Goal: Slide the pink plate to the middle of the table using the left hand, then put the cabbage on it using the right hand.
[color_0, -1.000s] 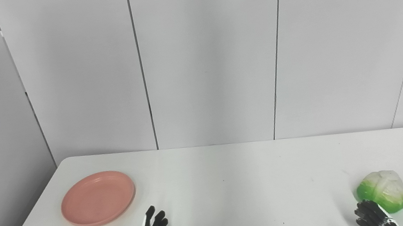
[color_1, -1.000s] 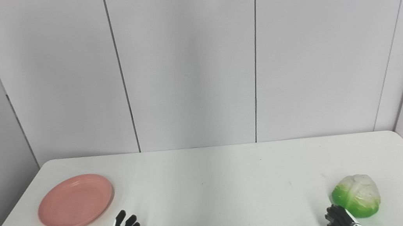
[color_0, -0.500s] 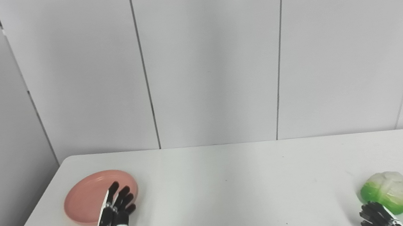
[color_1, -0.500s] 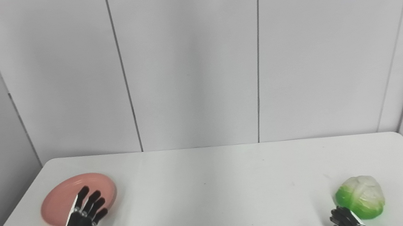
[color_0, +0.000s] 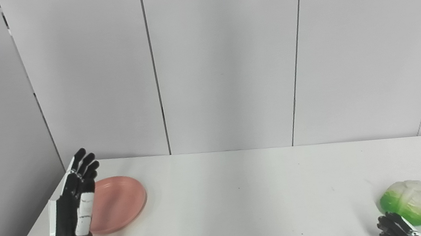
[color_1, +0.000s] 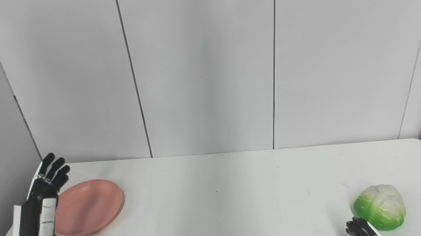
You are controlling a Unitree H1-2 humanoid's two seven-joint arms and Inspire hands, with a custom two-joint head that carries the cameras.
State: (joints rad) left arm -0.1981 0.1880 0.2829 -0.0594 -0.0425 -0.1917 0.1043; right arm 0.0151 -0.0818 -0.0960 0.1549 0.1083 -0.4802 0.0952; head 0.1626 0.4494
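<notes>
White counter point(color_0: 239, 204) | pink plate point(color_0: 119, 202) at 9 o'clock | my left hand point(color_0: 73, 211) raised, fingers spread, empty | cabbage point(color_0: 407, 197) at 4 o'clock | my right hand point(color_0: 395, 228) beside it, grip unclear.

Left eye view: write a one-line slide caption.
Open left hand raised beside the pink plate; cabbage waits by the right hand.

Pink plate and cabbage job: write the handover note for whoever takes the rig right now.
Left hand: open, fingers straight, raised at the pink plate's left edge; not touching it.
Right hand: only its fingertips show at the bottom edge, just in front of the cabbage; holds nothing visible.
Plate sits at the table's left side, cabbage at the near right.
Done: nothing yet. Left: slide the plate to the middle, then place the cabbage on it.
</notes>
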